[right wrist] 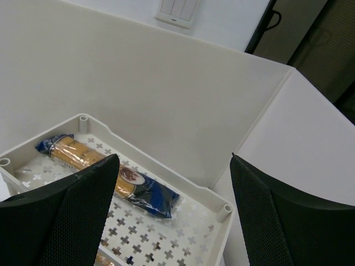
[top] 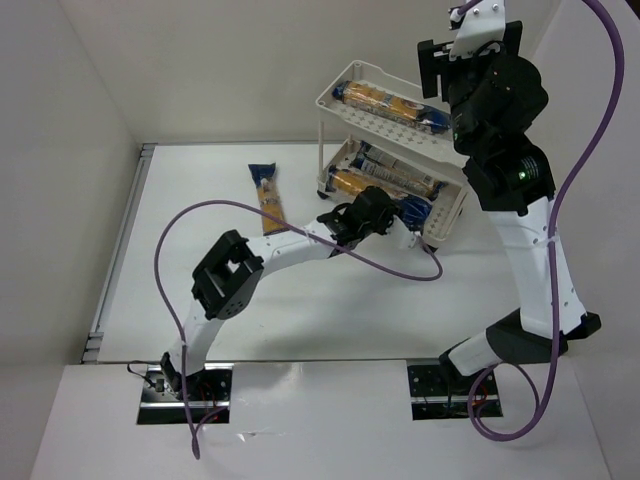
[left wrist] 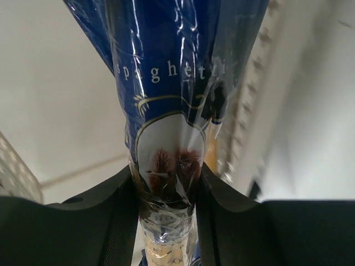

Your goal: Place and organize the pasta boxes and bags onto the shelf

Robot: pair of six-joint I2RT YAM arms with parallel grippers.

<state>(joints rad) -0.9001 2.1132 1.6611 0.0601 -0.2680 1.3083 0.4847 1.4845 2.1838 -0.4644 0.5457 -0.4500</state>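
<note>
The cream shelf (top: 440,222) stands at the back right of the table. One pasta packet (top: 392,106) lies on its top tray, and two more (top: 400,170) lie side by side on the lower tray. A further packet (top: 267,196) lies on the table to the left of the shelf. My left gripper (top: 388,216) is at the lower tray's front rim, shut on the dark blue end of a spaghetti packet (left wrist: 172,83) pinched between its fingers (left wrist: 119,221). My right gripper (top: 440,68) hangs open high above the top tray (right wrist: 166,162), over the packet (right wrist: 119,180) there.
White walls enclose the table at the back and on the left. A purple cable (top: 200,215) loops over the table beside the left arm. The right arm's cable (top: 590,130) arcs along the right side.
</note>
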